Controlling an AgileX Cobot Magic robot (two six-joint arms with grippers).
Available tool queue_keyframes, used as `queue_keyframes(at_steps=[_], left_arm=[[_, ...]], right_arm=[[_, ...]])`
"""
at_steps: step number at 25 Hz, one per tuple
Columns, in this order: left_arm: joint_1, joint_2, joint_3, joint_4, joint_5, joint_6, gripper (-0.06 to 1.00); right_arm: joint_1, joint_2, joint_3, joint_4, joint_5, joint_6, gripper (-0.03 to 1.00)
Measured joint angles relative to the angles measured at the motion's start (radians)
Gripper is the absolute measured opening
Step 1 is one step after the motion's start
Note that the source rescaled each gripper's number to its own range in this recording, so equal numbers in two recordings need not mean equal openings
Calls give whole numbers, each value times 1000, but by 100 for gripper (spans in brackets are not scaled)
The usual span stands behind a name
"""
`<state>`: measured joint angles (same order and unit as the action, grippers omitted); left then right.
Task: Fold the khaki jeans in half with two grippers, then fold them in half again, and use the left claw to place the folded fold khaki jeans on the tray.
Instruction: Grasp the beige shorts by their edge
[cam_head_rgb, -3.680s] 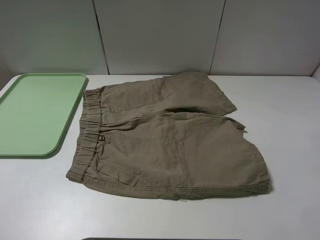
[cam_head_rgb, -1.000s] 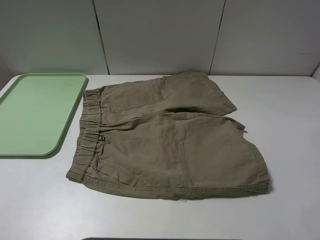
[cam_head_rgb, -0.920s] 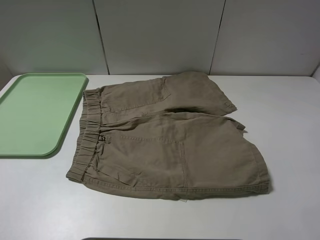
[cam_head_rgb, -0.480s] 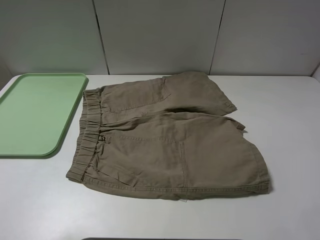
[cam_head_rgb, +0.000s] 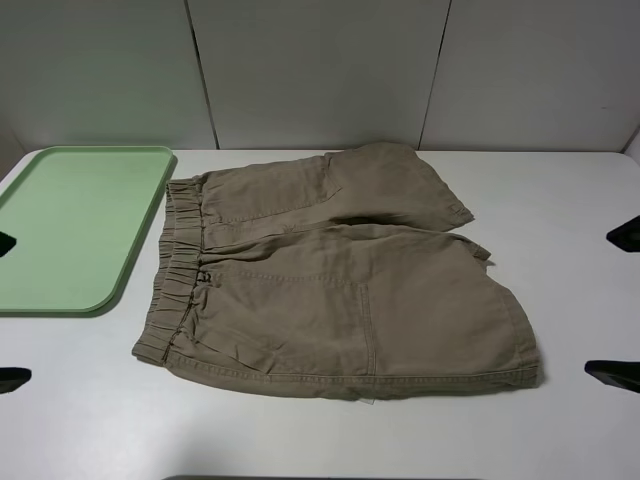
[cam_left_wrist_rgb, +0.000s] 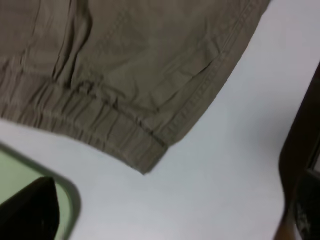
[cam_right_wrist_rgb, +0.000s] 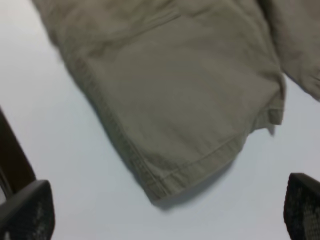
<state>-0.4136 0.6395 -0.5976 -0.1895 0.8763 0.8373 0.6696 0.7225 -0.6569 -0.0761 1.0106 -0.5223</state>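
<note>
The jeans lie flat on the table, the tray just beside their waistband. The left gripper hangs near their waistband corner, the right gripper near a hem corner, both with fingers wide apart.

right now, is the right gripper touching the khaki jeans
Apart. The right wrist view shows the right gripper open, with bare table between it and the khaki jeans hem on both sides.

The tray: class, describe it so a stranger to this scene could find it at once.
On the white table, look to the far left corner. Beside the elastic waistband of the khaki jeans lies the tray, rectangular. It alone is pale green, with a low raised rim.
</note>
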Motion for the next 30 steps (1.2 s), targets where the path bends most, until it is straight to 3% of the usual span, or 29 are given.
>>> queue_keyframes(at_steps=[7,13,19,30], left_arm=[[-117,204,0,139,-83,37,99],[-144,388,0,224,-183,29,99],[-144,562,0,239,-248,21,98],[-144,732,-1,245,-316,20,98]], right_arm=[[106,135,11,-127,-16,-4,100],[134,193,141,-227,-179,-4,100],[137,193,296,-340,-354,-5,100],[137,194,410,-418,-523,25,100]])
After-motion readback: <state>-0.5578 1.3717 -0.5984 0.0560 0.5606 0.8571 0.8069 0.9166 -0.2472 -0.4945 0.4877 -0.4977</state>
